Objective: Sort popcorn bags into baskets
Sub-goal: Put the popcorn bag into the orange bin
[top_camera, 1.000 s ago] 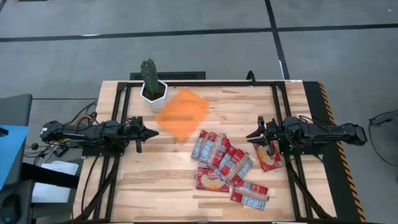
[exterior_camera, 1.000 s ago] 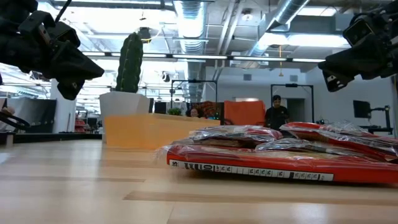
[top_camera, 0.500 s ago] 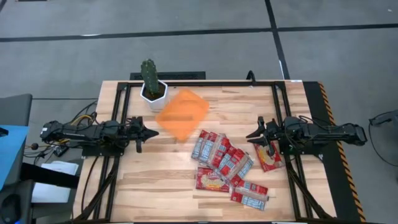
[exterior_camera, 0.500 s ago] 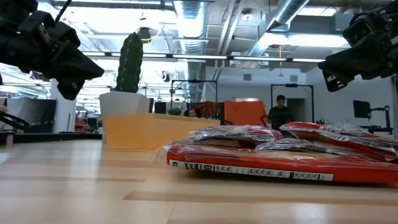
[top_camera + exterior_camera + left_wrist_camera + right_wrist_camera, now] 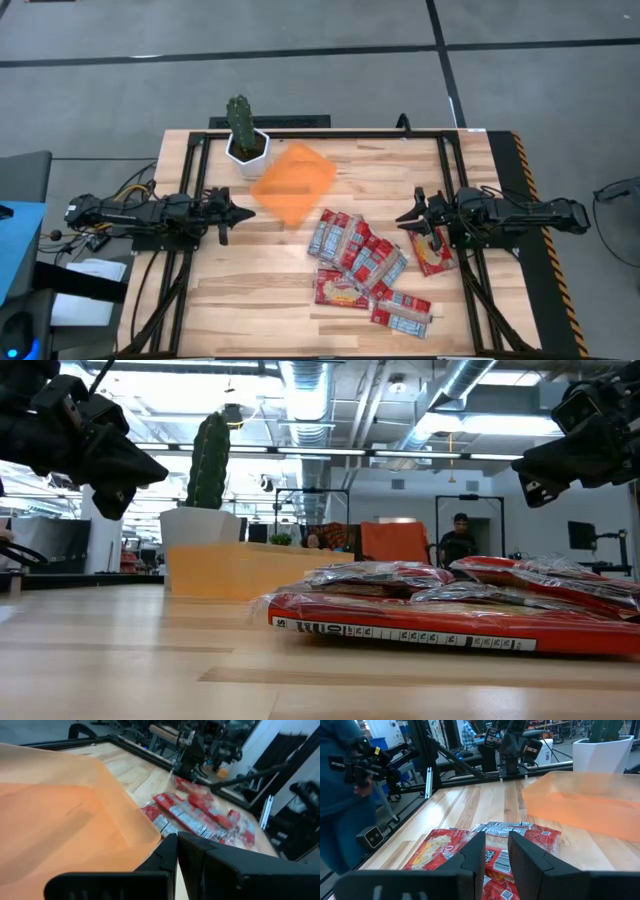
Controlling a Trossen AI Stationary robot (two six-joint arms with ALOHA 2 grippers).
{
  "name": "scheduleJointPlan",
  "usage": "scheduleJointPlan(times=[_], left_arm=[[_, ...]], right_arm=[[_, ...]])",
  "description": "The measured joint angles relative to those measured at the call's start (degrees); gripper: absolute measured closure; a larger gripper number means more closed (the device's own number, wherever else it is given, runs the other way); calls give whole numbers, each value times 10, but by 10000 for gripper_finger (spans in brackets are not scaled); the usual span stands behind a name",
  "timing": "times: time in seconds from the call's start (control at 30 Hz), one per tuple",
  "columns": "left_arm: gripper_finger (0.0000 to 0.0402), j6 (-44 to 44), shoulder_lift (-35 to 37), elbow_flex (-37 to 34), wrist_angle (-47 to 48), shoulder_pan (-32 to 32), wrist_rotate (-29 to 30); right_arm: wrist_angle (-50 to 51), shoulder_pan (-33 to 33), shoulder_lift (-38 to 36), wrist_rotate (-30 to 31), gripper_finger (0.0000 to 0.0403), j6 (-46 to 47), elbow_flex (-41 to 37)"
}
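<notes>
On a pale plank table [image 5: 260,280] framed by black rails, red bags [image 5: 362,262] lie in a loose overlapping heap toward the right side, none of them in the tray [image 5: 293,183]. Grey floor crossed by dark lines surrounds the table in the high view; the low view looks into a workshop with ceiling ducts, strip lights and a person [image 5: 459,545] standing far back by a doorway.

Since a second ago that person has shifted a little to the right. Both arms, the bags and the tray lie just as they did.

The left gripper [image 5: 240,214] hangs above the table's left side, pointing at the tray, its fingers [image 5: 170,851] pressed together on nothing. The right gripper [image 5: 406,220] hangs above the right side, over one bag [image 5: 436,254] lying apart from the heap, its fingers [image 5: 475,851] close together with a thin gap, grasping nothing.

The bags are flat, crinkled foil packets, red with silvery panels and barcodes. The tray is shallow, rectangular, translucent orange plastic, set at an angle just beside a white angular pot [image 5: 248,152] holding a ribbed green cactus [image 5: 239,119]. A person in blue [image 5: 342,795] stands beside the table in the right wrist view.
</notes>
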State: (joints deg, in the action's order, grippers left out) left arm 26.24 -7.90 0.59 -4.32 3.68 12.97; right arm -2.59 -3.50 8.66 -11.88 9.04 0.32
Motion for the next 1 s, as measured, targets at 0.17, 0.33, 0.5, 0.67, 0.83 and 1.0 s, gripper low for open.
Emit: scheduleJointPlan(times=[0.17, 0.33, 0.5, 0.67, 0.83, 1.0], left_arm=[[401, 73, 1, 0, -53, 0, 14], [401, 197, 0, 0, -67, 0, 64], [401, 246, 0, 0, -63, 0, 153], [401, 334, 0, 0, -84, 0, 188], [398, 354, 0, 1, -183, 0, 189], [359, 323, -7, 27, -237, 0, 193]], right_arm=[[0, 0, 0, 0, 294, 0, 0], [0, 0, 0, 0, 294, 0, 0], [0, 0, 0, 0, 294, 0, 0], [0, 0, 0, 0, 294, 0, 0], [0, 0, 0, 0, 294, 0, 0], [0, 0, 0, 0, 294, 0, 0]])
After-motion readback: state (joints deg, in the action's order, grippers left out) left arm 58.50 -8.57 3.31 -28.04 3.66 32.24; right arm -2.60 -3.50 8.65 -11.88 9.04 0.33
